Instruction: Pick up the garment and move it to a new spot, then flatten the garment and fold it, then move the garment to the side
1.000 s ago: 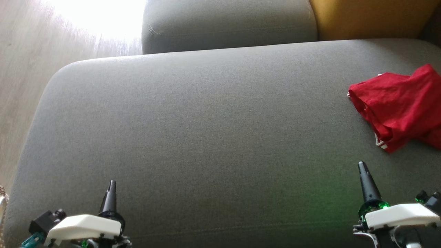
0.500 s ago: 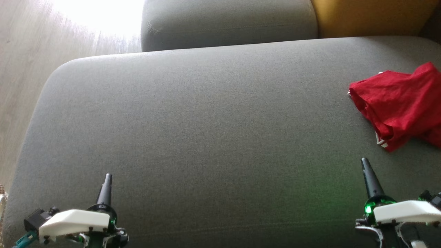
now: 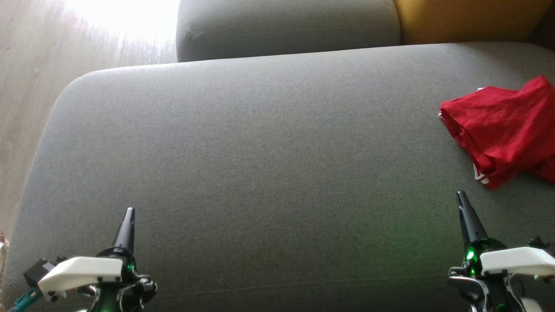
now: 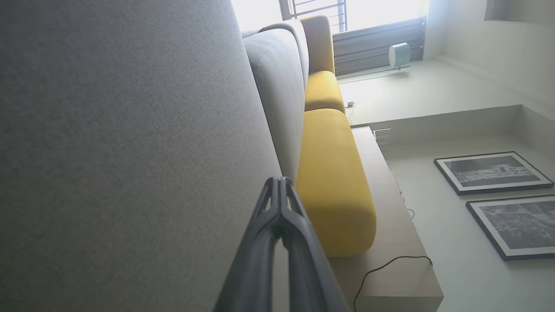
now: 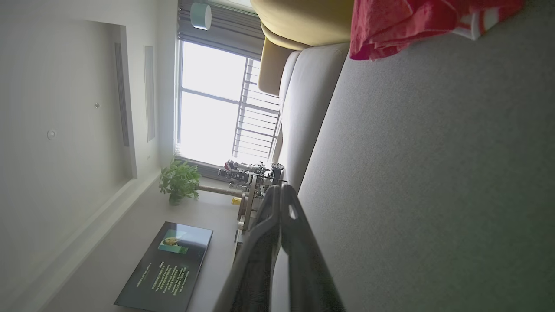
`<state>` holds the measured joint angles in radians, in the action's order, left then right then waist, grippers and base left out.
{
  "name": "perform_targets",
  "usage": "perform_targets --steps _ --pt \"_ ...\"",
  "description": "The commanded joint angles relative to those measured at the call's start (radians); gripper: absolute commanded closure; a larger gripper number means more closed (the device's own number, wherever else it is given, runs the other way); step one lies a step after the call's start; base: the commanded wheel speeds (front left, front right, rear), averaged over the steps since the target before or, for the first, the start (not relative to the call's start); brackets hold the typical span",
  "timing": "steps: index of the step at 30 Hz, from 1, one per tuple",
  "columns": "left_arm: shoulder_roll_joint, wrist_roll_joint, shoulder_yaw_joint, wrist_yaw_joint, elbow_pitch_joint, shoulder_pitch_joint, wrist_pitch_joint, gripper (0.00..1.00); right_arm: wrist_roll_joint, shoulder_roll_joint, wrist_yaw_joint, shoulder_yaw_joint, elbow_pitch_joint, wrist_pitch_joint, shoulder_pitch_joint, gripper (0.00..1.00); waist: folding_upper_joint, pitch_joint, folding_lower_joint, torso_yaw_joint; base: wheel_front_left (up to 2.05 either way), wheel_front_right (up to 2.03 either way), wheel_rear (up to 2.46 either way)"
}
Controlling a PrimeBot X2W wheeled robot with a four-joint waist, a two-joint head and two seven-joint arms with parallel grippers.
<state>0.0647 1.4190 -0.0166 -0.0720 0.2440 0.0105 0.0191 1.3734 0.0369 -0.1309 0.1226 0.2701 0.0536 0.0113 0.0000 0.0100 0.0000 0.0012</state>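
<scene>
A living room at home: grey sofa (image 3: 260,151), framed pictures (image 4: 492,172), television (image 5: 164,264), potted plant (image 5: 177,184).

Grey sofa seat (image 3: 260,151); grey back cushion (image 3: 286,26) & yellow cushion (image 3: 459,19) along far edge; wood floor (image 3: 26,86) off left edge.

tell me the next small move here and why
Probably open the right end effector and reach it forward and rightward to the crumpled red garment. It is shut and empty, short of the cloth, which lies bunched at the grey cushion's right side, far from the left end effector.
</scene>
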Motion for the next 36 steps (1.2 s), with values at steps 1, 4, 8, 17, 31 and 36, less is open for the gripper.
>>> perform_targets --steps 1,4,8,17,31,36 --pt "0.016 0.028 0.043 -0.016 -0.025 -0.068 0.010 1.00 0.029 0.012 0.000 -0.015 -0.029 0.008 0.064 1.00 0.0000 -0.001 0.0000 0.000 0.00 0.00 0.00" --pt "0.015 0.061 0.051 -0.024 -0.021 -0.076 0.019 1.00 0.064 0.012 0.000 -0.014 -0.029 0.017 0.069 1.00 0.0000 -0.003 0.0000 0.000 0.00 0.00 0.00" --pt "0.015 0.105 0.062 -0.033 -0.015 -0.087 0.031 1.00 0.111 0.012 0.000 -0.013 -0.028 0.029 0.077 1.00 0.0000 -0.006 0.0000 -0.001 0.00 0.00 0.00" --pt "0.014 0.203 0.087 -0.055 -0.003 -0.111 0.058 1.00 0.215 0.013 0.000 -0.009 -0.026 0.055 0.093 1.00 0.0000 -0.012 0.0000 -0.001 0.00 0.00 0.00" --pt "0.010 0.217 0.097 -0.059 0.000 -0.116 0.067 1.00 0.235 0.013 0.000 -0.009 -0.025 0.060 0.097 1.00 0.0000 -0.013 0.0000 -0.001 0.00 0.00 0.00" --pt "0.008 0.215 0.099 -0.059 0.000 -0.116 0.069 1.00 0.235 0.013 0.000 -0.009 -0.025 0.060 0.097 1.00 0.0000 -0.013 0.0000 -0.001 0.00 0.00 0.00"
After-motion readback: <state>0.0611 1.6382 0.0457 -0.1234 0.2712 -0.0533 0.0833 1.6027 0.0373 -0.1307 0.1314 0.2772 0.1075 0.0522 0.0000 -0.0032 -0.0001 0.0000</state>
